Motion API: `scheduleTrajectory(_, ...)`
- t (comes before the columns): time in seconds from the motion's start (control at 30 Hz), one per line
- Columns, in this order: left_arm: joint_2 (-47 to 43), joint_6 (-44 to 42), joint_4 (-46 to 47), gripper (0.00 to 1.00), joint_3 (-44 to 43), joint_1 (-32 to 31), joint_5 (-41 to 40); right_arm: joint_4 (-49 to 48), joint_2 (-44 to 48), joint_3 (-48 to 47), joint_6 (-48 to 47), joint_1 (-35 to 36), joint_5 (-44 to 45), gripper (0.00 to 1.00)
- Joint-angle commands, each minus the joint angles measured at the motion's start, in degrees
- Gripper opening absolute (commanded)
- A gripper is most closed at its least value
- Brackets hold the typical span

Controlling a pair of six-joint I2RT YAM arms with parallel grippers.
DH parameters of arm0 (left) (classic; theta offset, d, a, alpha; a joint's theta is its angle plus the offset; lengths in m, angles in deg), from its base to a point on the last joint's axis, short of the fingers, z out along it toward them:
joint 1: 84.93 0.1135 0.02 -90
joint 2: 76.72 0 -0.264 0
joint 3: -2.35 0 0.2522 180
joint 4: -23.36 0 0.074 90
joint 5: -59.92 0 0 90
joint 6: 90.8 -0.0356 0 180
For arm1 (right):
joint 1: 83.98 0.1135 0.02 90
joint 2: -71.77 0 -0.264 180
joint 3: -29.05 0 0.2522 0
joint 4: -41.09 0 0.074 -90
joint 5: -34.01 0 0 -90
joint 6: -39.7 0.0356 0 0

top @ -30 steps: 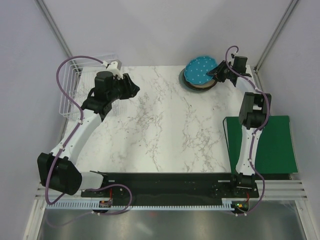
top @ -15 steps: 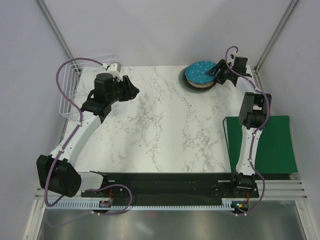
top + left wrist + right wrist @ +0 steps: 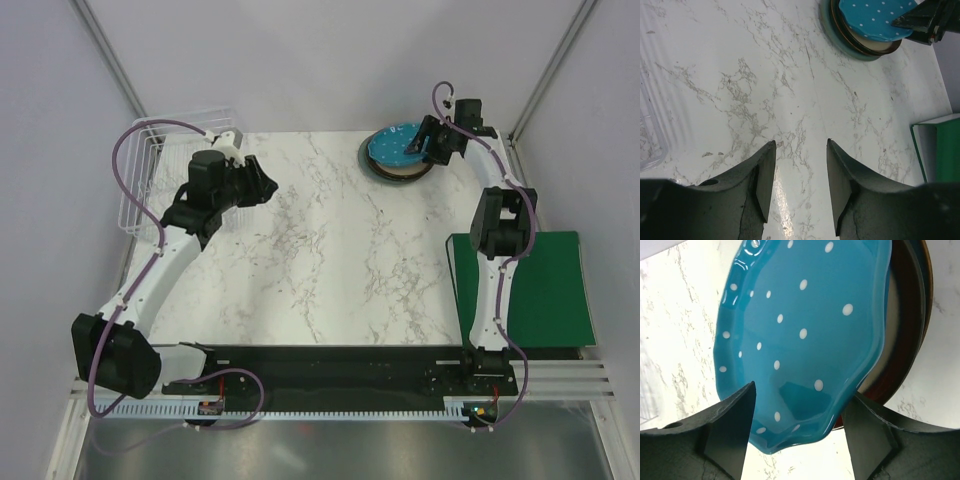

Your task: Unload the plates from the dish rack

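Note:
The turquoise white-specked plate (image 3: 398,143) lies on top of a stack at the table's far right, over the brown-rimmed cream plate (image 3: 405,170) and a grey-green plate (image 3: 370,160). My right gripper (image 3: 422,148) is open just above the turquoise plate's near edge (image 3: 800,330), with its jaws spread on either side (image 3: 799,390) and the brown rim (image 3: 905,340) behind. The clear dish rack (image 3: 140,180) stands at the far left; no plate shows in it. My left gripper (image 3: 268,185) is open and empty above bare marble (image 3: 800,142), right of the rack (image 3: 650,130).
A green box-like stand is at the table's right edge, also seen in the left wrist view (image 3: 940,145). The plate stack shows in the left wrist view (image 3: 872,17) too. Enclosure walls and corner posts bound the back.
The turquoise plate went from tilted in my right gripper to resting still tilted on the stack. The right gripper has let go and turned a little. The left arm barely moved.

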Motion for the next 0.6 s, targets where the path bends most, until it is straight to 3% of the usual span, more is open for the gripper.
scheduleTrajectory(0.0, -2.43, -2.42, -0.55, 0.51, 0.48, -0.2, -0.8, 7.18, 2.97, -7.24, -7.23, 1.78, 5.15, 0.74)
scheduleTrajectory(0.2, -3.4, -2.77, -0.99, 0.51, 0.66, -0.2, -1.15, 8.94, 5.35, -5.04, -8.11, 1.78, 11.21, 0.76)
scheduleTrajectory(0.57, -4.28, -2.86, -1.43, 0.51, 1.18, -0.2, -1.59, 9.29, 2.44, -6.27, -7.94, 1.78, 9.54, 0.78)
